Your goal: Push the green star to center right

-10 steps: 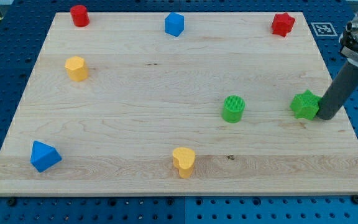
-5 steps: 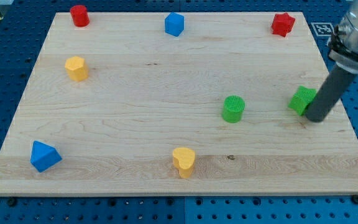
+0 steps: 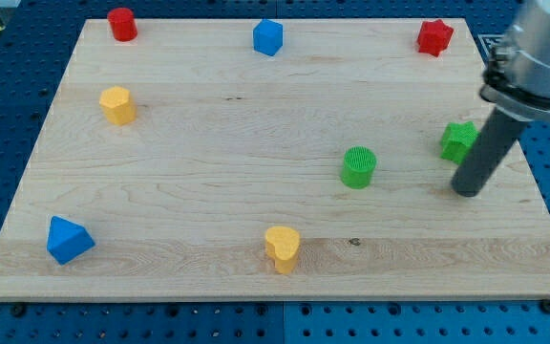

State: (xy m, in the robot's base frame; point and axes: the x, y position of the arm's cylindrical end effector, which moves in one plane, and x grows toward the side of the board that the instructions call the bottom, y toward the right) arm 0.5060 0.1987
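The green star [image 3: 457,140] lies near the board's right edge, at about mid height, partly hidden behind my rod. My tip [image 3: 466,191] rests on the board just below the star and slightly to its right, close to it. A green cylinder [image 3: 358,166] stands to the star's left.
A red star [image 3: 434,37] sits at the top right, a blue block [image 3: 268,37] at top middle, a red cylinder [image 3: 121,23] at top left. A yellow block [image 3: 116,104] is at the left, a blue block [image 3: 68,239] at bottom left, a yellow block [image 3: 282,247] at bottom middle.
My tip has slid left and down, from the star's right side to below it. The green star has shifted slightly up and left.
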